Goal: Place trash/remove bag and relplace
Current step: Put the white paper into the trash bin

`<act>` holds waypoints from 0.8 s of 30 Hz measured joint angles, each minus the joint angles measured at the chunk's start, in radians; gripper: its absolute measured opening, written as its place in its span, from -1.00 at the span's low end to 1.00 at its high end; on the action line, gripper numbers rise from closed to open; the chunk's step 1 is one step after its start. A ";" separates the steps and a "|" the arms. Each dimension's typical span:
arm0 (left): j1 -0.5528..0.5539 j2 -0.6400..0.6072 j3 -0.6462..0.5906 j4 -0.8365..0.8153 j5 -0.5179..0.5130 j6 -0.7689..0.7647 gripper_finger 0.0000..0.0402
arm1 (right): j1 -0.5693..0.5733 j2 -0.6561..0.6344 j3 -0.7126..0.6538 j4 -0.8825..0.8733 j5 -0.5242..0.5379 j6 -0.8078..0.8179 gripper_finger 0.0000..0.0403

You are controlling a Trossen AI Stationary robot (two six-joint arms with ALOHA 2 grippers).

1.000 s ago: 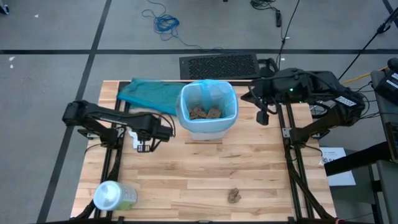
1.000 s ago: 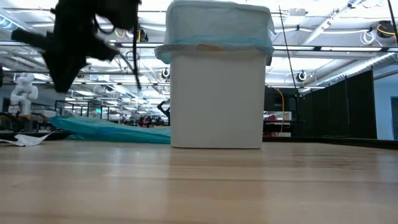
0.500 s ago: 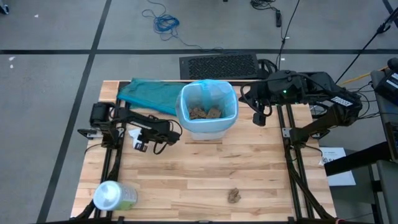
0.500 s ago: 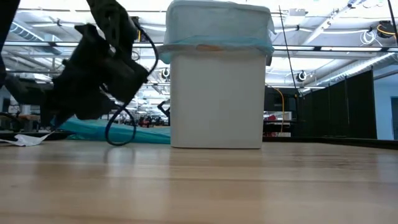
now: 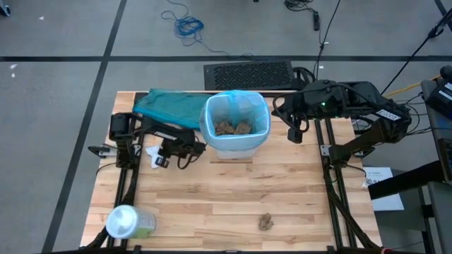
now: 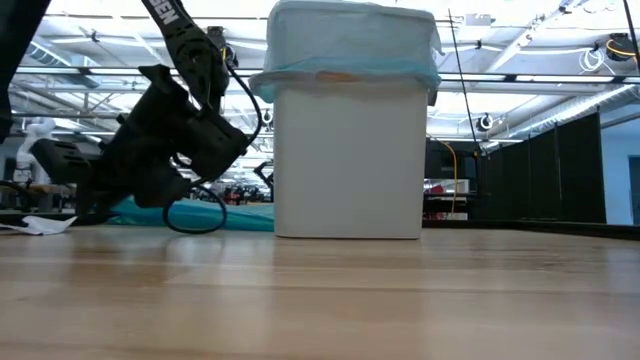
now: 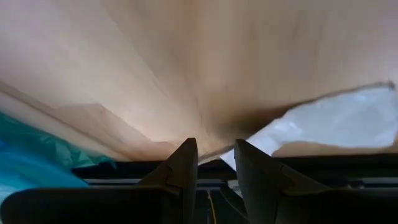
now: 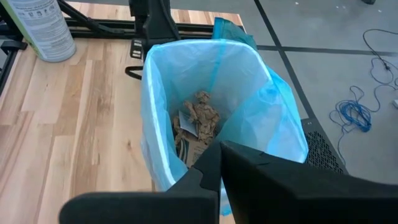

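The white bin (image 5: 236,144) stands at the table's far middle, lined with the light-blue bag (image 5: 237,99). Brown paper trash (image 8: 199,121) lies in the bag. Another brown wad (image 5: 266,222) lies on the table near the front edge. A white scrap (image 7: 336,121) lies flat on the table at the left. My left gripper (image 5: 159,161) is low over the table beside that scrap, its fingers (image 7: 249,171) slightly open. My right gripper (image 5: 296,132) hangs shut, high beside the bin's right side. My left gripper slants down toward the table's left, and one finger (image 7: 245,163) stands at the white scrap's pointed corner (image 7: 231,155). I cannot tell whether it touches the scrap. The scrap lies flat on the table.
A darker teal bag (image 5: 169,106) lies flat at the far left, behind my left arm. A pale-green container with a white lid (image 5: 128,222) stands at the near left corner. Bare wood (image 5: 212,197) spreads across the middle and near right of the table.
My left gripper has come down from above the table to just over its surface beside the white scrap. It has tipped its fingers toward the table's left and rolled as it sank. The bin, the bag and the trash have stayed put.
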 joint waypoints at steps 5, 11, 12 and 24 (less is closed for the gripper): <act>0.004 0.000 0.000 -0.024 0.040 0.000 -0.48 | 0.000 0.000 0.000 -0.007 0.000 0.007 -1.00; 0.007 0.000 -0.013 -0.010 0.058 0.079 -0.48 | 0.000 0.000 0.000 -0.008 0.000 0.010 -1.00; 0.010 0.000 -0.018 -0.008 0.058 0.092 -0.48 | 0.000 0.000 0.000 -0.009 0.000 0.010 -1.00; 0.041 0.000 -0.111 0.034 0.061 0.093 -0.54 | 0.000 0.000 0.000 -0.019 0.000 0.022 -1.00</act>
